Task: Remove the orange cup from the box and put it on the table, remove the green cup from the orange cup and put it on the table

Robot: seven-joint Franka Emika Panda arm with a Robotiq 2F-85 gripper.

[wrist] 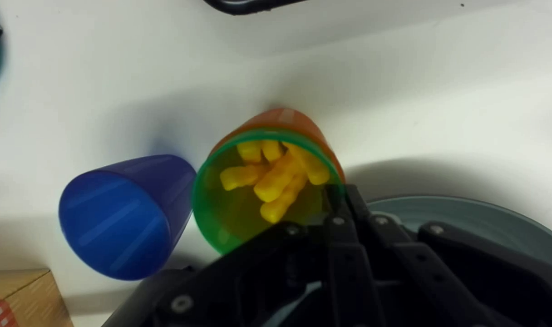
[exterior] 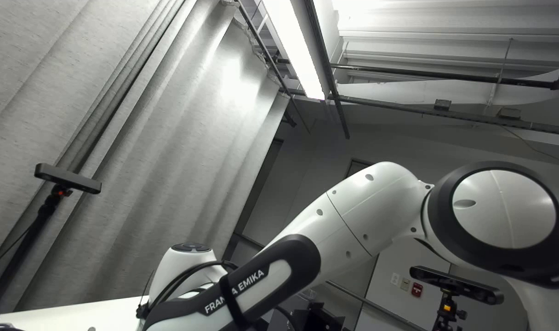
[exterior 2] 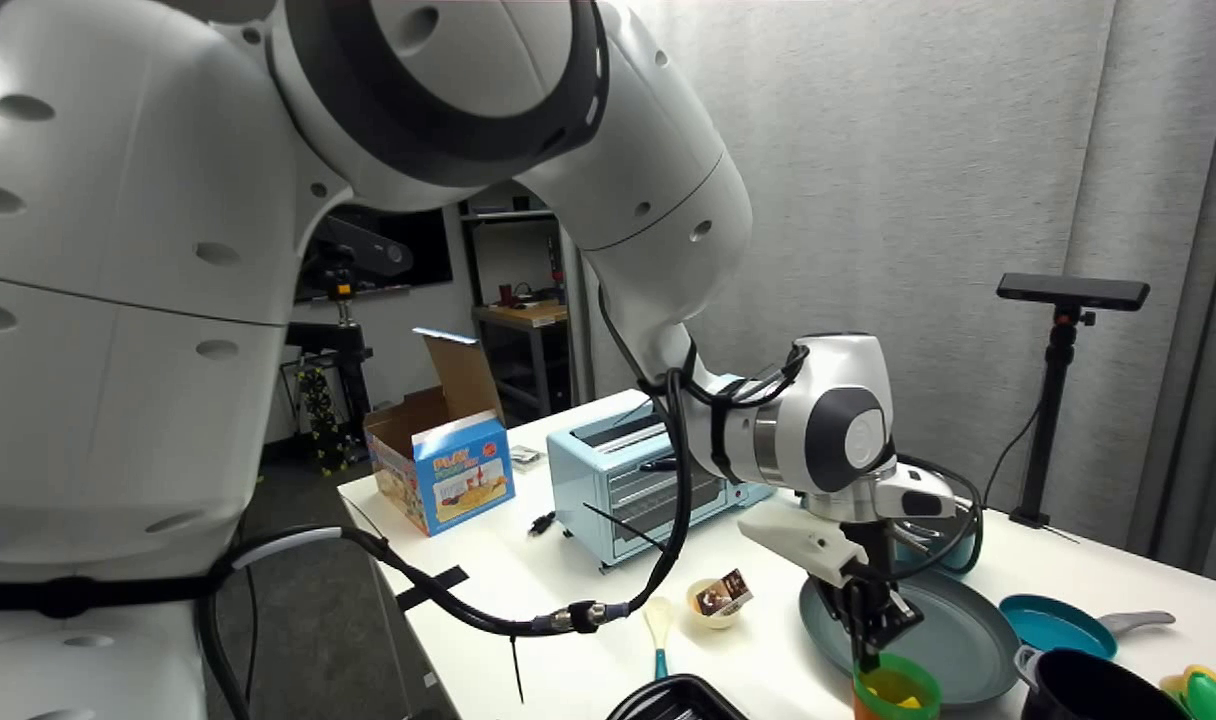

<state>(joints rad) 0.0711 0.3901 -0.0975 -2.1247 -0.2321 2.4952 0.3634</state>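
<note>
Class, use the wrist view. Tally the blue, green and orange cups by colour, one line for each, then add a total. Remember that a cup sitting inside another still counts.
Blue cup: 1
Green cup: 1
Orange cup: 1
Total: 3

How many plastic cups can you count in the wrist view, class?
3: a tapered blue plastic cup at left; a round-rimmed, translucent green plastic cup at centre; and around the green one, a tapered orange plastic cup, mostly hidden. Any nested deeper would be unseen.
</note>
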